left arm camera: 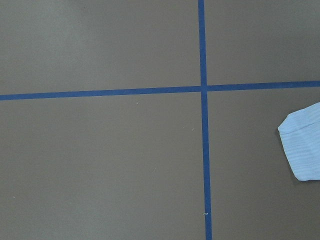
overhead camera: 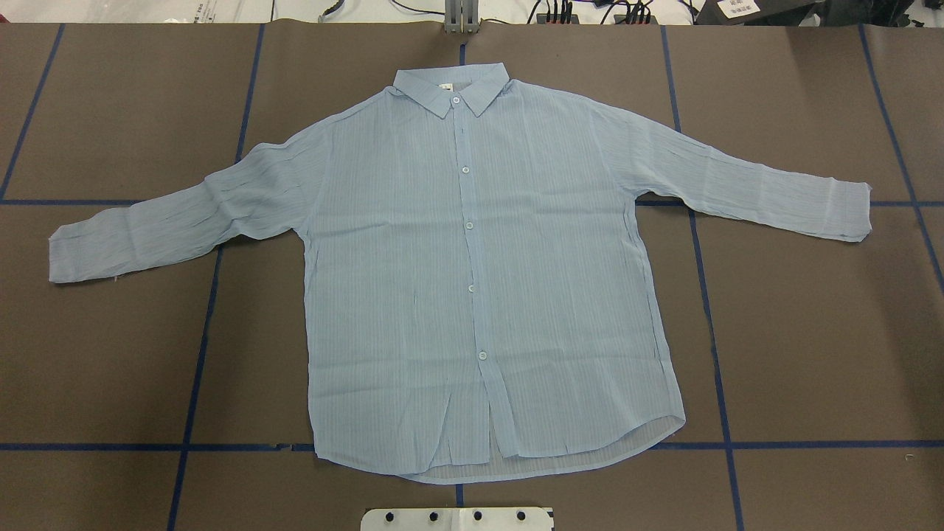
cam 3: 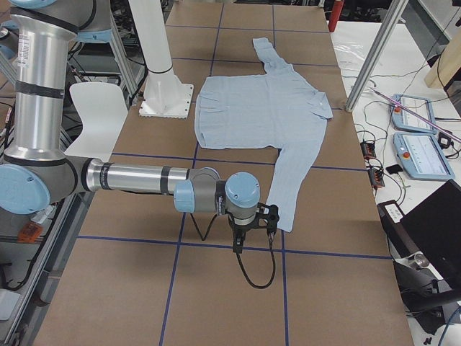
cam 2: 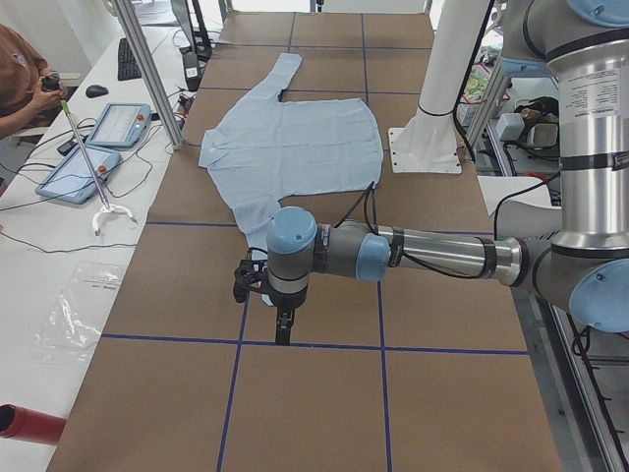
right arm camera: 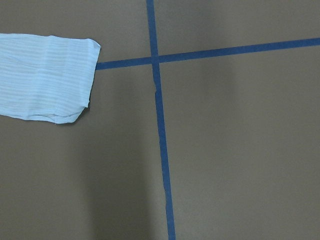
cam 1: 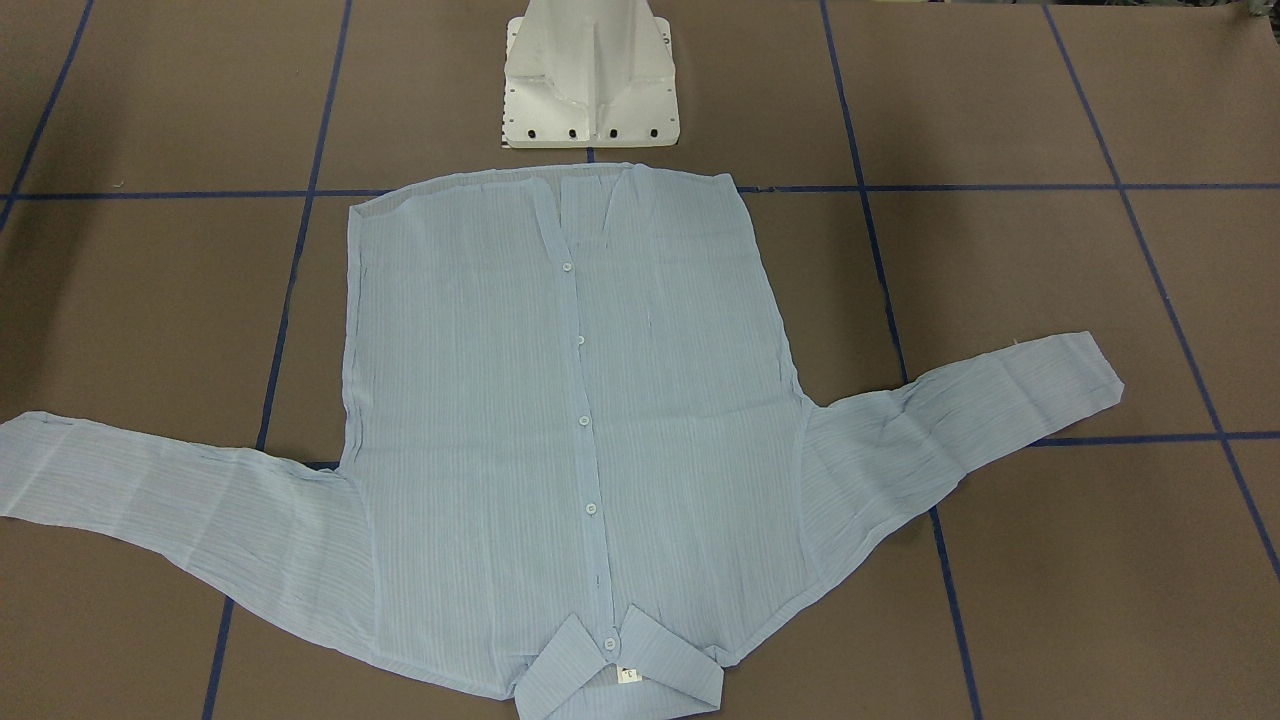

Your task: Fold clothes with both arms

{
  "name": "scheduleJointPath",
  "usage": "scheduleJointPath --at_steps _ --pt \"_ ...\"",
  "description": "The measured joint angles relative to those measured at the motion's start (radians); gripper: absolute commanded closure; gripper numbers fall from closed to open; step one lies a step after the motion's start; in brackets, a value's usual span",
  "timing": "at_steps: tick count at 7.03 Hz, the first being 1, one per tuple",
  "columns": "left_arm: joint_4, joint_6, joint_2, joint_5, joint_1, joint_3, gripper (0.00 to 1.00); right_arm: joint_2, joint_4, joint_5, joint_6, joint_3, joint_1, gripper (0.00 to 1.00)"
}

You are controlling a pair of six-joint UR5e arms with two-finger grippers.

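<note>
The pale-blue striped shirt (overhead camera: 479, 273) lies flat and buttoned on the brown table, with its collar (overhead camera: 451, 85) away from the robot and both sleeves spread out. It also shows in the front view (cam 1: 560, 420). My left gripper (cam 2: 283, 329) hangs well above the table just past the left sleeve's end. The left wrist view shows that cuff (left arm camera: 302, 147) at its right edge. My right gripper (cam 3: 238, 241) hangs just past the right sleeve's end. The right wrist view shows that cuff (right arm camera: 45, 75) at its upper left. I cannot tell whether either gripper is open or shut. Neither touches the shirt.
The white pedestal base (cam 1: 590, 80) stands just behind the shirt's hem. Blue tape lines (overhead camera: 199, 346) grid the table. Tablets (cam 2: 118, 123) and an operator (cam 2: 20, 79) are at the far side, and aluminium posts (cam 3: 378, 50) stand at the table's edge.
</note>
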Motion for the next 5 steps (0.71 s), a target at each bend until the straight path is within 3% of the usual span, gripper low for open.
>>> scheduleJointPath --at_steps 2,5 --pt "-0.052 0.001 -0.013 -0.049 -0.001 0.004 0.0 0.026 0.007 0.008 -0.002 -0.012 0.001 0.0" --pt "-0.264 -0.012 -0.034 -0.063 0.012 0.062 0.0 0.119 0.086 0.013 0.012 -0.071 -0.053 0.0"
